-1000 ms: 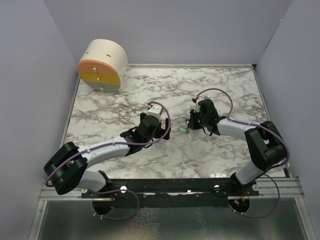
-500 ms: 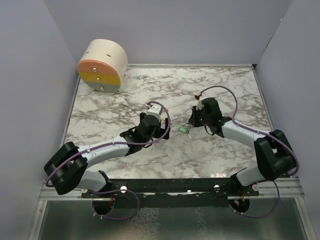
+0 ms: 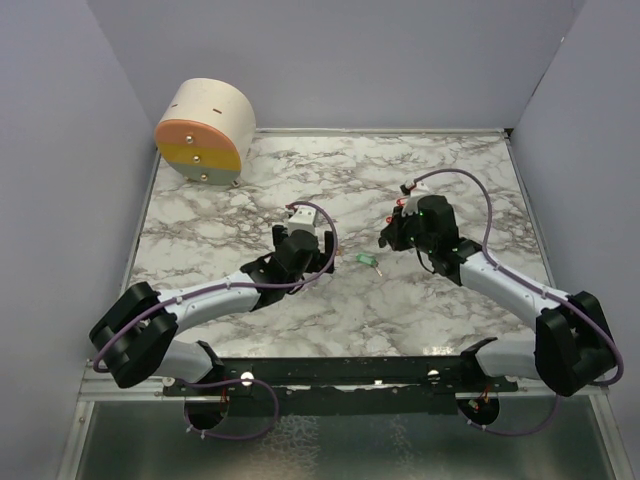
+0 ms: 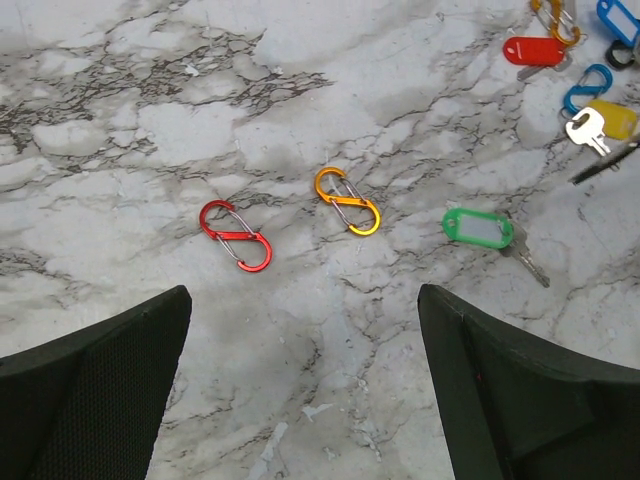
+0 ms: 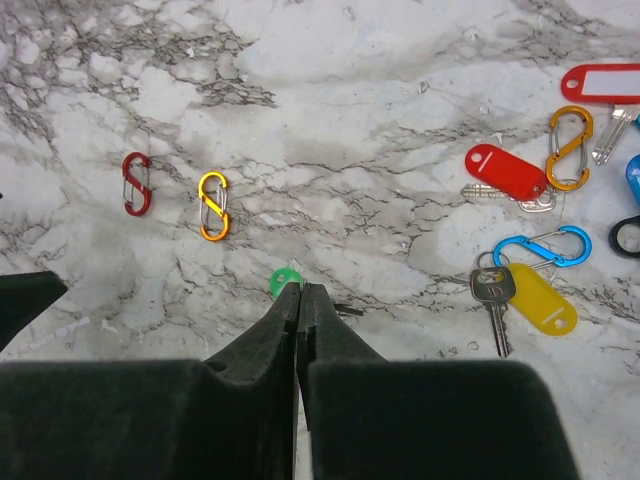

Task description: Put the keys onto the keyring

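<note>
Keys with coloured plastic tags (image 5: 505, 170) run off the right wrist view's edge. The green-tagged silver key (image 5: 285, 281) shows only a sliver there, peeking past the right gripper (image 5: 299, 292), whose fingers are pressed together on nothing. The left gripper (image 4: 303, 300) gapes wide and empty. The green-tagged key lies flat on the marble ahead of it, beside an orange S-shaped metal clip (image 4: 347, 200) and a red S-shaped clip (image 4: 236, 235).

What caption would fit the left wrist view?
Open left gripper over the marble table, facing a red clip, an orange clip and a green-tagged key.
</note>
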Robot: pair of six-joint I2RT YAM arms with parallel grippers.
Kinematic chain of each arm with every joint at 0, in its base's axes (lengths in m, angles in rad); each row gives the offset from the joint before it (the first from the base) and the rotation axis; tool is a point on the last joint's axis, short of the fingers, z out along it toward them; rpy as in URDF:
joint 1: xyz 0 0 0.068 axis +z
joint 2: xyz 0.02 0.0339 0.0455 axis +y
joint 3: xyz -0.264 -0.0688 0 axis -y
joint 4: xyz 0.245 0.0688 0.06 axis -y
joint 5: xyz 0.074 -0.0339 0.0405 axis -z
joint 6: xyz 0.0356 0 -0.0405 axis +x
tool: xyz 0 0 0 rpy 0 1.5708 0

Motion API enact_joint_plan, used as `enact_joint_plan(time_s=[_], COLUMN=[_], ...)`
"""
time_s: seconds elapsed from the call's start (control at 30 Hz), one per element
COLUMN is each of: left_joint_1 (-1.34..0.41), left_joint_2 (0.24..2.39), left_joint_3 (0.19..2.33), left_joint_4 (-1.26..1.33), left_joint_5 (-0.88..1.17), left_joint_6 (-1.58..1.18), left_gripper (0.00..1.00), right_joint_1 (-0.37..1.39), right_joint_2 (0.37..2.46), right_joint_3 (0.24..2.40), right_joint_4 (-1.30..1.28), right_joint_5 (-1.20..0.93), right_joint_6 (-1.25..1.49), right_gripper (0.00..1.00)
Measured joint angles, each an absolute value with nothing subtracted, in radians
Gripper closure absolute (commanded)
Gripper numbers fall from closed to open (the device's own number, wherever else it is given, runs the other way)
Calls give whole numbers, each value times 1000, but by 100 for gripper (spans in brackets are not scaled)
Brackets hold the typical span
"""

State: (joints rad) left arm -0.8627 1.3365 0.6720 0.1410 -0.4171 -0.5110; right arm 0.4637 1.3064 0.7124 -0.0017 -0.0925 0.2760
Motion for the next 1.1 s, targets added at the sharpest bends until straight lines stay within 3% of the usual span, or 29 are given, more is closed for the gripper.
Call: enact_joint_plan(time_s=[0.37,1.1], left_joint_1=[-845,-844], left_joint_2=[1520,1746], left_joint_3=[719,828], left_joint_4=[105,82], left_joint_5=[-562,-730], left_joint_6=[-579,-615], left_gripper=[11,13], right_joint_1=[464,464], right_joint_2=[1178,1161], right_joint_3=[696,681], right_joint_4=[-9,-11], right_joint_5=[-102,-130], right_joint_6=[271,266], right_gripper=[99,99])
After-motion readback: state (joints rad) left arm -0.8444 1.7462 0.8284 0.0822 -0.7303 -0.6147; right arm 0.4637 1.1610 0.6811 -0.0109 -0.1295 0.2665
